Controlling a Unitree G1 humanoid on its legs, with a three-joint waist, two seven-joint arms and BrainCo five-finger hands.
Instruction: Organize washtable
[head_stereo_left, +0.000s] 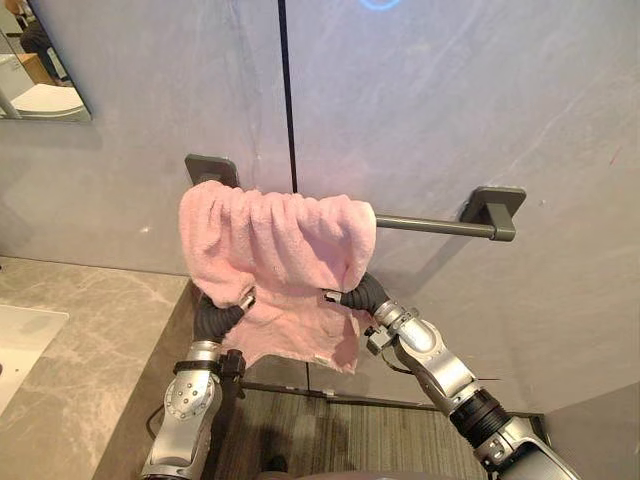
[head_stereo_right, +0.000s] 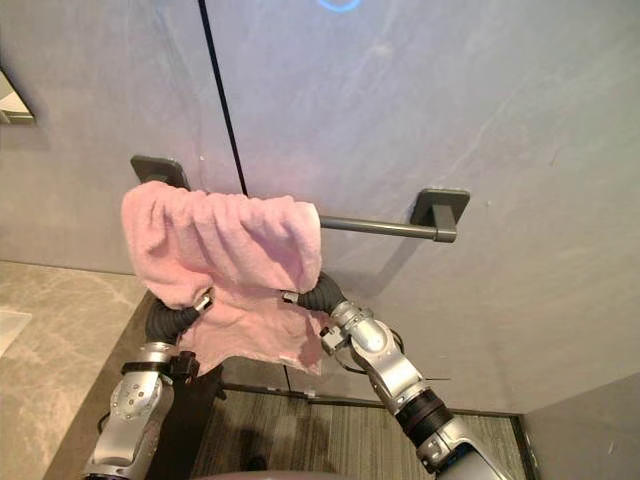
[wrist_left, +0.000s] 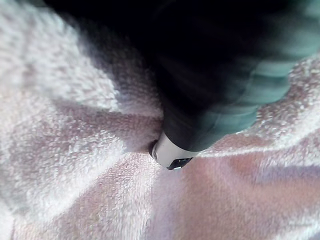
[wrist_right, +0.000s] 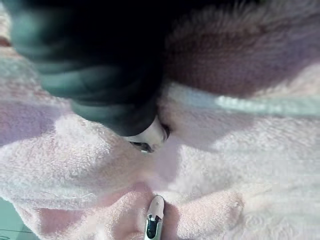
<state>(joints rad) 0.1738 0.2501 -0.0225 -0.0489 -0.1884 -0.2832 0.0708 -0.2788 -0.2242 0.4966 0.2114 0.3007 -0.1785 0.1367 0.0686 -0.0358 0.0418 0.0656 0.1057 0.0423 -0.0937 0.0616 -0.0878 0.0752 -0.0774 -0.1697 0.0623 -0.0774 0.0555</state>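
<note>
A pink towel (head_stereo_left: 270, 250) hangs bunched over the left half of a dark grey towel bar (head_stereo_left: 430, 225) on the wall. My left hand (head_stereo_left: 222, 318) reaches up under the towel's lower left edge, and its silver fingertips show past the dark wrist cover. My right hand (head_stereo_left: 362, 294) goes in under the lower right edge in the same way. Up close, the left hand's cover (wrist_left: 210, 100) is pressed into pink cloth (wrist_left: 75, 150). The right hand's cover (wrist_right: 100, 75) is in plain view against the towel (wrist_right: 240, 150).
A grey stone counter (head_stereo_left: 70, 340) with a white basin (head_stereo_left: 20, 340) lies at the left. A mirror (head_stereo_left: 40, 60) hangs at the upper left. The bar's right bracket (head_stereo_left: 492, 205) and right half are bare. Wood-look floor (head_stereo_left: 330, 435) lies below the towel.
</note>
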